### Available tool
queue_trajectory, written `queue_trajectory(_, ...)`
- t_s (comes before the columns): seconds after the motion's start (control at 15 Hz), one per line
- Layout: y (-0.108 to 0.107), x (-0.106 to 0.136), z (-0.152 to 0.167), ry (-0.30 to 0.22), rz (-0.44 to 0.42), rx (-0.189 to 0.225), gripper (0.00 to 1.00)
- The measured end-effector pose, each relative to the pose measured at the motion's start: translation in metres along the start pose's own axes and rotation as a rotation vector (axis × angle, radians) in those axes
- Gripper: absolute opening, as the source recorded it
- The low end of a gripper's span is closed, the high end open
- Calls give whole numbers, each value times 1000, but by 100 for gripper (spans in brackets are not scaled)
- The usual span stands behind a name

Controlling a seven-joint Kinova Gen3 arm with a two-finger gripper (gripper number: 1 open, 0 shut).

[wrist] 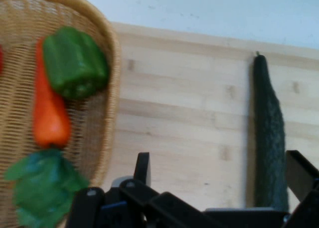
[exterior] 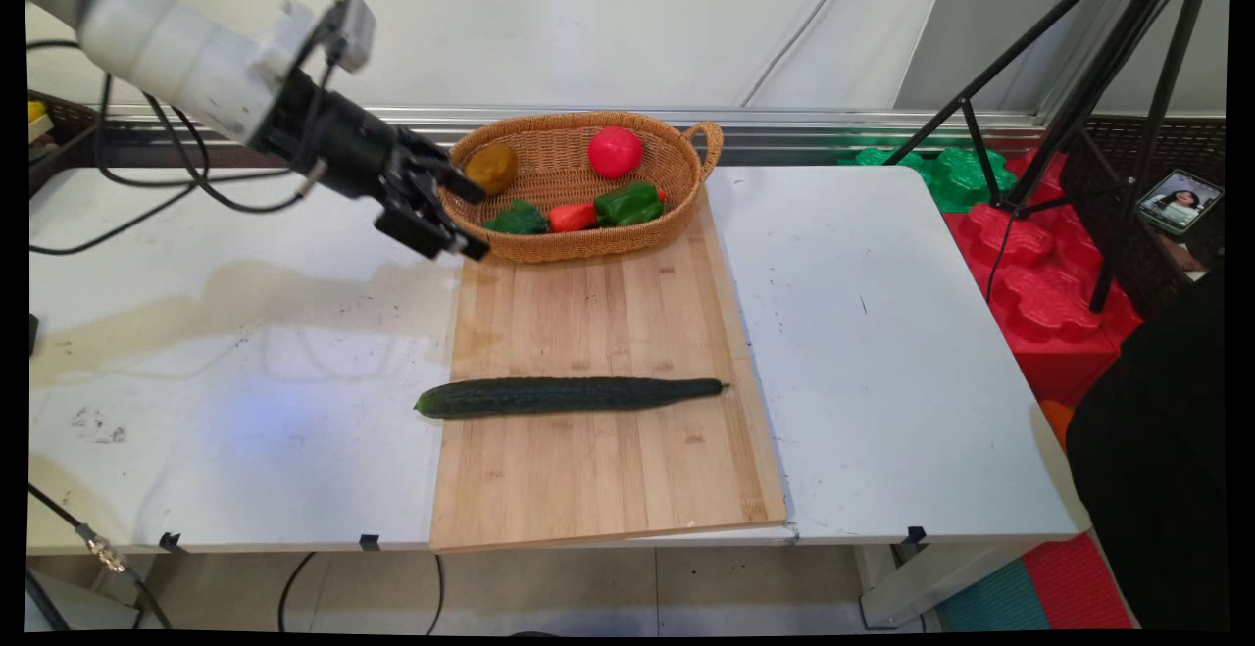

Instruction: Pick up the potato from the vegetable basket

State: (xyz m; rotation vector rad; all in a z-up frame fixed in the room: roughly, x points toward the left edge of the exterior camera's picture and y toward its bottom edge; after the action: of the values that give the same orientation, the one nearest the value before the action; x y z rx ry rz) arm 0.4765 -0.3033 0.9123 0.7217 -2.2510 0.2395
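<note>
Worktop [exterior: 882, 352]: one, white, carries everything. Bamboo cutting board [exterior: 598, 313]: one, flat on the worktop, stiff, wouldn't expect it to shift easily. Wicker basket [exterior: 588, 244]: one, on the board's far end, light and slightly springy I'd guess; the loop handle on its far-right end looks like the only clean hold. Cucumber [exterior: 569, 396]: one, lying alone across the board's near half, well apart from the basket, its blunt end hanging just past the board's left edge. Likely firm, moderate weight, with a waxy skin that could slip or roll; I'd grip across the mid-length, where it's thickest and balanced. In the basket, five pieces: one green pepper [exterior: 627, 203], one green leafy-looking piece [exterior: 517, 220], one orange-red carrot-shaped piece [exterior: 572, 218] between them, one red ball-shaped fruit [exterior: 615, 151] and one brownish-yellow lump [exterior: 490, 168]. All look light and smooth; can't tell if real or plastic. My jaws are spread apart with nothing between them, up off the board at the basket's left rim. The brownish lump and the leafy piece are closest.
</note>
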Motion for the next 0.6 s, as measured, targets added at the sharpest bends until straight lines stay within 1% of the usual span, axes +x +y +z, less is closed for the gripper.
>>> queue_trajectory(0.13,-12,2,-20,18,4,35,100)
queue_trajectory(0.33,-32,4,-43,35,4,88,100)
queue_trajectory(0.6,-61,7,-55,37,9,151,100)
